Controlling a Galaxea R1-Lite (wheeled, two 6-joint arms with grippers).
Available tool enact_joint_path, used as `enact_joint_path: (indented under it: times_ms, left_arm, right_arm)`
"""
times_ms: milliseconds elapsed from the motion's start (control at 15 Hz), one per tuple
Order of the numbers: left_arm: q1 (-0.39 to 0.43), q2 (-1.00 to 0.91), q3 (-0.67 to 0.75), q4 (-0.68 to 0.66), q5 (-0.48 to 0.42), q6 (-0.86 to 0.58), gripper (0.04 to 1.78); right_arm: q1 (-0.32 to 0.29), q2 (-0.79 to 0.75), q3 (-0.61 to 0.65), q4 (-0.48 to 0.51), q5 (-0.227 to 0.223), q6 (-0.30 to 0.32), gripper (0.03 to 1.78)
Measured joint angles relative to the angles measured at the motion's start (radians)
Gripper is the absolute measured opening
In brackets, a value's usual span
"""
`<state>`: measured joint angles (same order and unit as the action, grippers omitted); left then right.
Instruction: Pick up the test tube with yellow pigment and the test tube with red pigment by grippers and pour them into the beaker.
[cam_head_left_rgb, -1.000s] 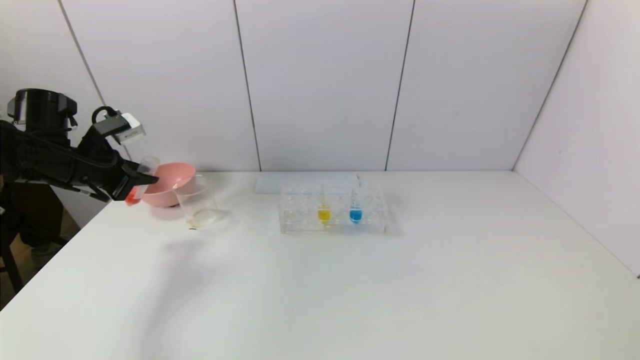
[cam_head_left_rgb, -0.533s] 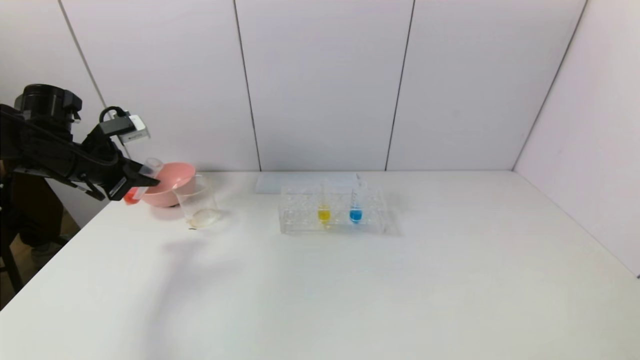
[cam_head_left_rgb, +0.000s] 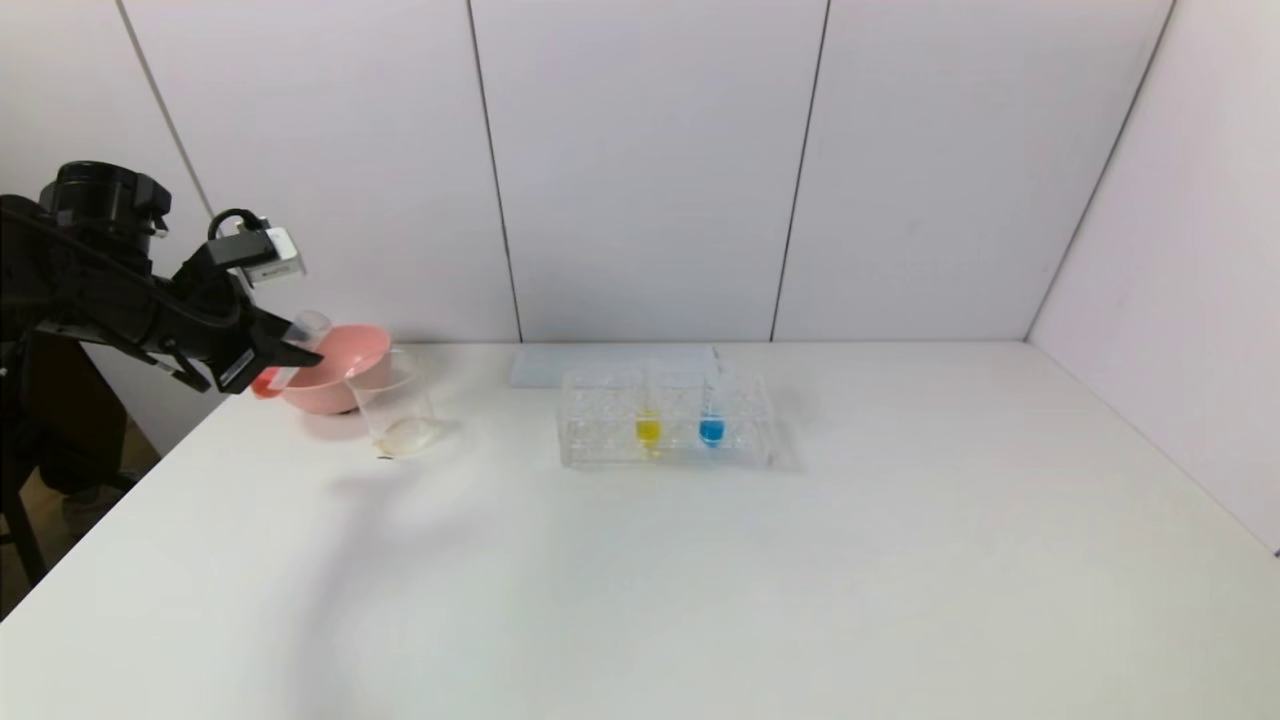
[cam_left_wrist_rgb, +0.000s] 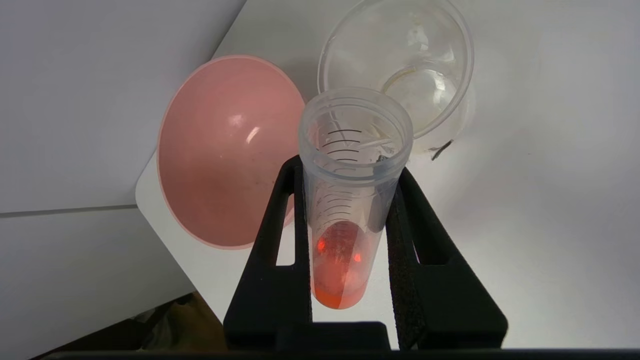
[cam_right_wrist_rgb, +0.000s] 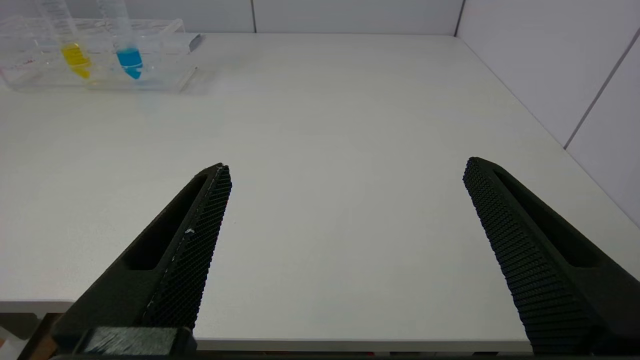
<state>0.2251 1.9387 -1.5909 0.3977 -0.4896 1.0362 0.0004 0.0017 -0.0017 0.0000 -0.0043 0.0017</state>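
We see the left gripper (cam_head_left_rgb: 285, 352) raised at the far left edge of the white matte desk (cam_head_left_rgb: 700, 560), its two black fingers (cam_left_wrist_rgb: 272, 260) clamped tight on the test tube with red pigment (cam_left_wrist_rgb: 350, 200). The tube is clear ribbed plastic with printed graduation marks, a thick rolled lip and a rounded tip where orange-red liquid pools. It is tilted, its open mouth pointing toward the beaker (cam_head_left_rgb: 395, 405), which stands just beside the gripper on the desk. The beaker is a clear thin-walled cylinder with a faint pale film on its base. Close behind it sits a smooth glossy pink bowl (cam_head_left_rgb: 335, 375), round and shallow.

Near mid-desk, well apart from the beaker, a clear rectangular rack (cam_head_left_rgb: 665, 430) holds the test tube with yellow pigment (cam_head_left_rgb: 648, 428) upright, with a blue-tipped tube (cam_head_left_rgb: 711, 428) just beside it.

The right gripper (cam_right_wrist_rgb: 345, 250) hovers over the near desk edge, its textured, pointed fingers spread wide with nothing between them.
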Motion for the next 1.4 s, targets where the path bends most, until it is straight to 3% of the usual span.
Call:
enact_joint_path:
  times_ms: [933, 1400]
  left_arm:
    - [0.006, 0.103, -0.262, 0.316, 0.013, 0.217, 0.45]
    - [0.007, 0.113, -0.300, 0.365, 0.014, 0.238, 0.45]
  right_arm:
    - [0.000, 0.000, 0.000, 0.000, 0.000, 0.000, 1.70]
    - [0.000, 0.000, 0.000, 0.000, 0.001, 0.000, 1.70]
